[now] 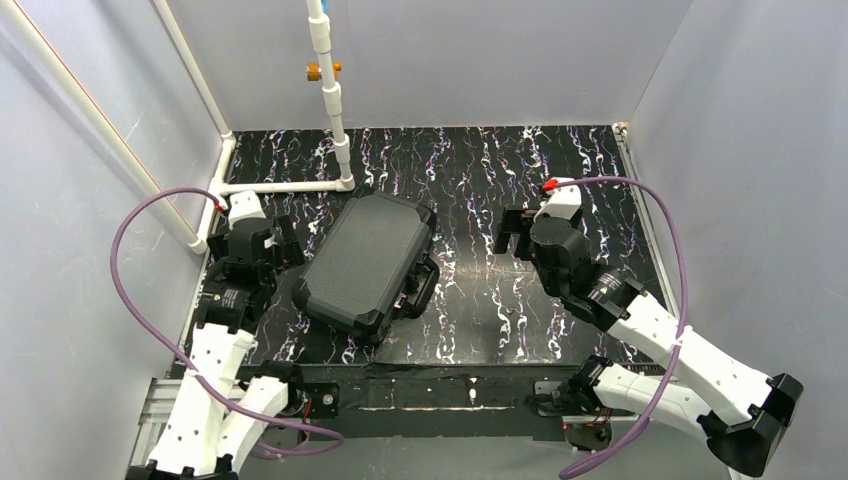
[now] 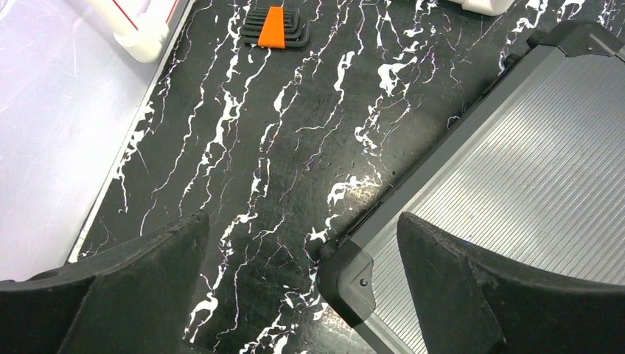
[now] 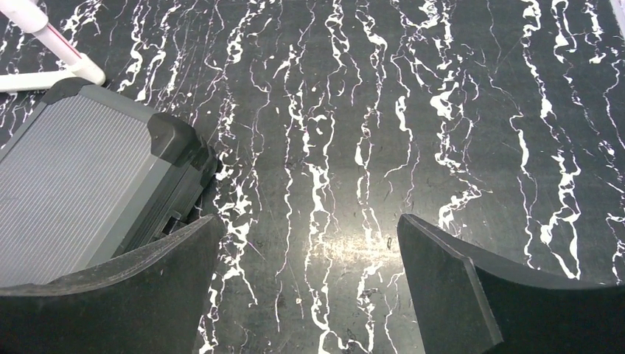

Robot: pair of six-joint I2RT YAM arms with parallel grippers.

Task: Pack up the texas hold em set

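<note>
Item: hard case (image 1: 368, 262), closed, ribbed lid. Likely rigid, weighty, slick-sided. Best hold: handle (image 1: 428, 283), 4 o'clock edge. Left gripper (image 2: 302, 243) and right gripper (image 3: 306, 247) both spread wide, empty.

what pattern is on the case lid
Case lid: dark grey, fine parallel ribs; clearest in the left wrist view.

Table (image 1: 560, 180): black top with white veins.
Case (image 1: 368, 258): closed, lying flat on it.
White pipe (image 1: 285, 186): just behind the case.
Orange-and-black piece (image 2: 275, 28): well apart from the case, nearer the pipe.
</note>
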